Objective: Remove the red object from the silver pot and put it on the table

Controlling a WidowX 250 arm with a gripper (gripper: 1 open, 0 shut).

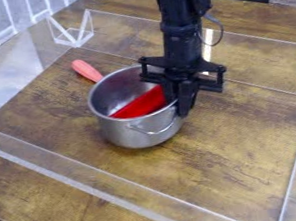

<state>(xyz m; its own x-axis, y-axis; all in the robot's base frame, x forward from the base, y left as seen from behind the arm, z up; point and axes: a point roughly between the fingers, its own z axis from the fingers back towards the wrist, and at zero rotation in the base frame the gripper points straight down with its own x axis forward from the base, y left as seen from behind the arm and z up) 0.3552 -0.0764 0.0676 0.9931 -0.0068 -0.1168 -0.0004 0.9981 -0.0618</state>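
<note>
Showing one silver pot, one red object inside; gripper reaching in, clamping shut on the pot's rim.

A black robot arm reaches straight down into the silver pot on a dark wood-plank surface, its gripper closed at the pot's right rim. The red object lies inside the pot, slanting from the near left up toward the gripper; whether the jaws pinch it cannot be made out. A salmon-coloured handle pokes out behind the pot on the far left. Low clear acrylic walls ring the surface.
</note>
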